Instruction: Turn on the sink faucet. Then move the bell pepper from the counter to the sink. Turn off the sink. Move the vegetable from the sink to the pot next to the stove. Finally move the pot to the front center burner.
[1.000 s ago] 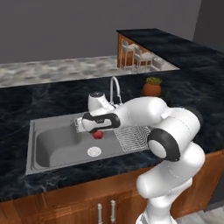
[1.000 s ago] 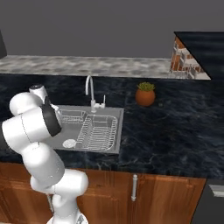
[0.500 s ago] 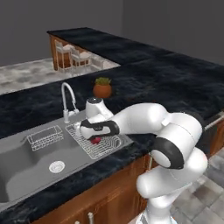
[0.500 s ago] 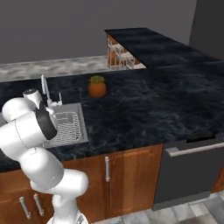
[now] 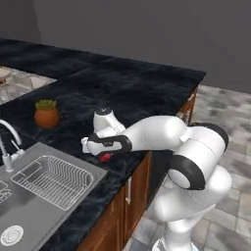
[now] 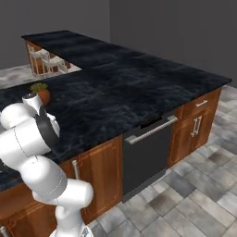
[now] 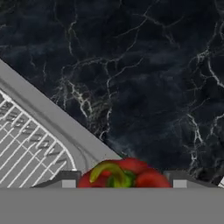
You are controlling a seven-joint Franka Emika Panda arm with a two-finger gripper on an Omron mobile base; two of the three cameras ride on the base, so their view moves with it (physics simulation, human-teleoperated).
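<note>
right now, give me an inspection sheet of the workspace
surface: dark marbled counter, bare past the sink
job's things: red bell pepper held over the counter beside the sink rim; faucet at far left; pot and stove not seen
clutter: potted plant behind the sink; wire rack in the basin
grippers: gripper shut on the pepper
cables: nothing seen
surroundings: wood cabinets, dishwasher, tiled floor

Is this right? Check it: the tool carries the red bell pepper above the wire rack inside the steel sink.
Not quite. The tool carries the red bell pepper above the black marble counter, just past the steel sink, as the left base view shows.
</note>
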